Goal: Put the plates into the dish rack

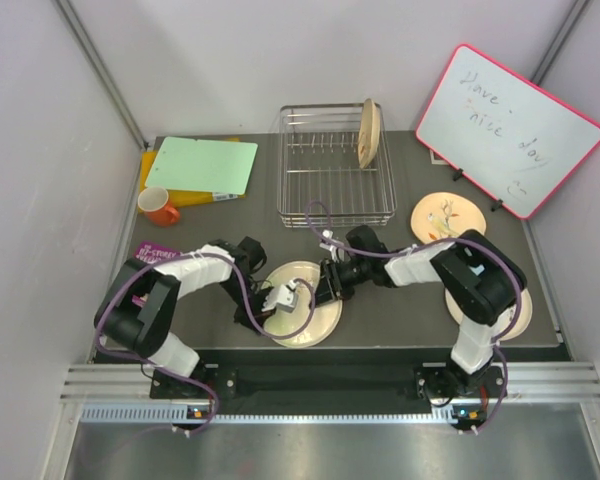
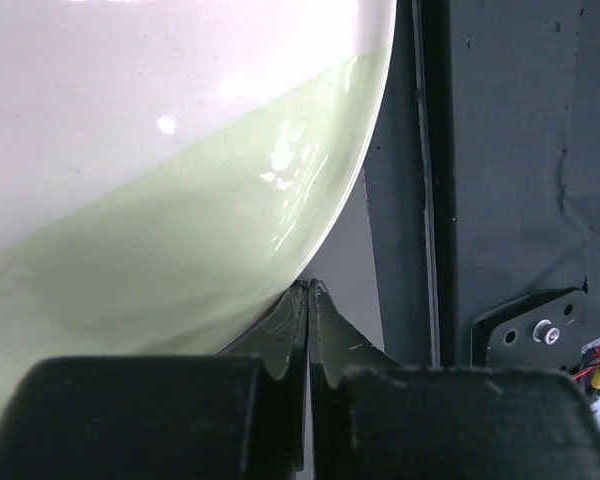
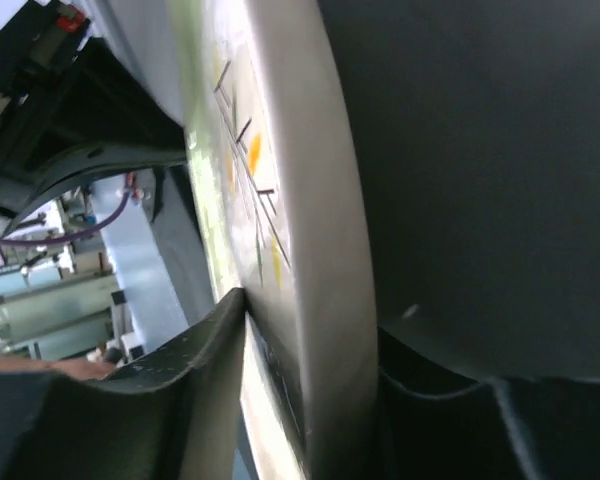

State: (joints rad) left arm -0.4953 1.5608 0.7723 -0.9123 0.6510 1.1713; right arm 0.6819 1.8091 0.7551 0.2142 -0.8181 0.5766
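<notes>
The pale green and cream plate [image 1: 310, 322] lies at the front centre of the table. My right gripper [image 1: 322, 287] is closing on its right rim; in the right wrist view [image 3: 310, 320] one finger [image 3: 195, 370] lies on the painted face and the other under the rim of the plate [image 3: 315, 180]. My left gripper [image 1: 288, 297] is shut and empty, its tips [image 2: 310, 288] touching the plate's edge [image 2: 180, 200]. The wire dish rack [image 1: 325, 195] stands at the back with one plate [image 1: 369, 133] upright in it. Two more plates [image 1: 448, 215] [image 1: 520, 312] lie at the right.
A green board [image 1: 202, 165] over a yellow one and an orange mug [image 1: 160, 206] sit at the back left. A purple packet [image 1: 155, 252] lies by the left arm. A pink-framed whiteboard [image 1: 510, 130] leans at the back right.
</notes>
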